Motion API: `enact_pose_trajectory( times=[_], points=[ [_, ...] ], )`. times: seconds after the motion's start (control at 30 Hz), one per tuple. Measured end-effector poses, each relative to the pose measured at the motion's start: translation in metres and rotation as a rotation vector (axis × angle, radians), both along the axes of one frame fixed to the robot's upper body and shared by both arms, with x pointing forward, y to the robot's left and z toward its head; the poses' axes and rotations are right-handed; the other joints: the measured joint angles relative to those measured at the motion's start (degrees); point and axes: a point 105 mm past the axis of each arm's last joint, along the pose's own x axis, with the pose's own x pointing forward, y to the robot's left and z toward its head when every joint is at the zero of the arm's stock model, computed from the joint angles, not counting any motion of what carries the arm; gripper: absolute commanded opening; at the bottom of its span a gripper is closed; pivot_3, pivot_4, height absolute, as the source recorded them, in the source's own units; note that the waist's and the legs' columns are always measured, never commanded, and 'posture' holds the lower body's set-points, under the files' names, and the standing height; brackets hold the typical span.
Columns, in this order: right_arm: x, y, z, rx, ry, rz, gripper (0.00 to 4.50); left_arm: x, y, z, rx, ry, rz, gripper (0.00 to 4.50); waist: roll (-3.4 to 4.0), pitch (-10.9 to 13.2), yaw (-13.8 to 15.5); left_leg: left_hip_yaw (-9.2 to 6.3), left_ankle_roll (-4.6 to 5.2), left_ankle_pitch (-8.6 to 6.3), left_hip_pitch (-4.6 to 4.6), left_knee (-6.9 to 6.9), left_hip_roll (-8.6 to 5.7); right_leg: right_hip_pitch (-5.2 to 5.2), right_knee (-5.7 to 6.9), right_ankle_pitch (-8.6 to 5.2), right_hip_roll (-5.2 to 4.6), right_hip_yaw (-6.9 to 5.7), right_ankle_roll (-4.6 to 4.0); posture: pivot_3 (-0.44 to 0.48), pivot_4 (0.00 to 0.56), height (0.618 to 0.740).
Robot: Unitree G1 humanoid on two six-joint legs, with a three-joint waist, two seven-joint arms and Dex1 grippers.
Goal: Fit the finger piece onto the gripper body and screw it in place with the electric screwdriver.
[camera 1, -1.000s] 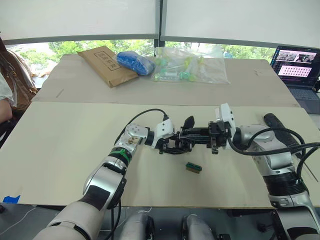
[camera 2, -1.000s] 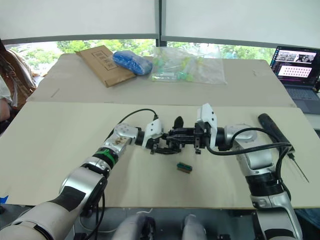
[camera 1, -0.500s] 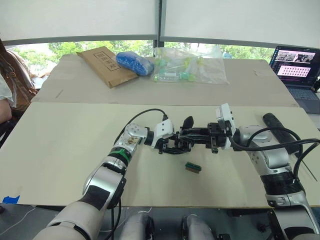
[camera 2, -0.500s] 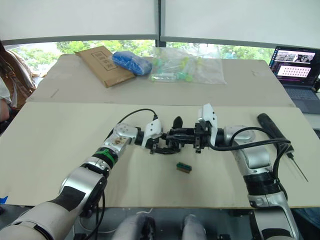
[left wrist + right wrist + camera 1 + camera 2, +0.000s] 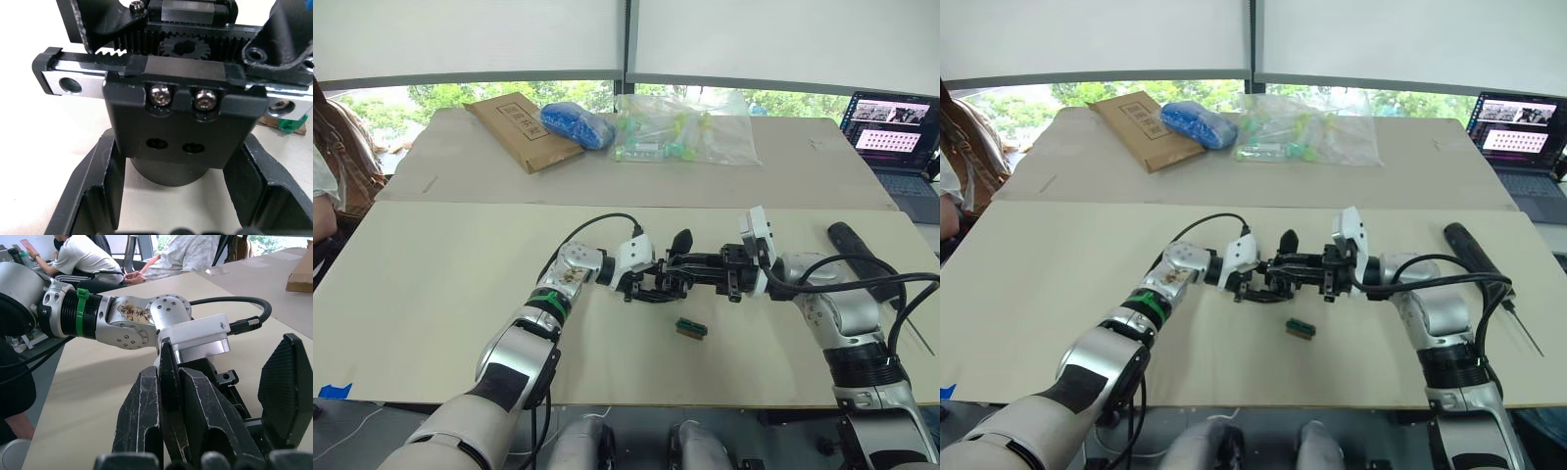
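1. The gripper body (image 5: 658,283) sits at the centre of the head view, just above the pale table (image 5: 431,294), held between the two arms that meet there.
2. The left tool (image 5: 641,281) reaches in from the left; in the left wrist view its two black fingers (image 5: 93,196) flank the round base of the gripper body (image 5: 181,132) on both sides, closed on it.
3. The right tool (image 5: 695,272) comes in from the right. In the right wrist view its fingers (image 5: 142,421) are pressed together around a thin black wedge, the finger piece (image 5: 168,396), which points toward the left tool's white housing.
4. A pointed black finger (image 5: 680,240) sticks up from the gripper body, just above where the tools meet.
5. The electric screwdriver (image 5: 1474,253) lies on the table at the right edge, well apart from both tools, partly behind the right arm's cable.
6. A small green block (image 5: 691,329) lies on the table just below the right tool, touching neither tool.
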Motion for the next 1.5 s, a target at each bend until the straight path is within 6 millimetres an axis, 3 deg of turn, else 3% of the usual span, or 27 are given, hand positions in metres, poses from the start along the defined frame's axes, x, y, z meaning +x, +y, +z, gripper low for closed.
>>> enact_pose_trajectory(
  times=[0.3,0.8,1.5],
  points=[
    [0.002,-0.005,-0.007,0.010,-0.120,0.016,0.22,0.001,0.002,-0.001,0.008,0.000,0.009,2.28,0.00,0.0,-0.4,0.03,0.00,0.00,0.22,0.00,0.01,0.17,0.01,0.00,0.01,0.04,0.00,0.000,0.150,0.732],
    [0.008,-0.004,-0.004,-0.096,0.082,0.106,0.22,0.000,0.001,-0.002,0.019,-0.022,-0.006,2.28,-0.03,-0.3,-0.2,-0.07,-0.01,-0.02,0.26,-0.05,0.08,0.16,-0.01,0.01,-0.10,0.02,-0.05,0.000,0.150,0.732],
    [0.014,-0.001,-0.012,-0.149,0.103,0.046,0.22,0.001,0.006,-0.010,0.038,-0.004,0.027,2.28,-0.37,-0.9,-0.9,-0.09,-0.07,-0.14,1.26,-0.43,0.16,0.87,-0.22,-0.03,-0.39,-0.06,-0.15,0.000,0.150,0.732]
  ],
)
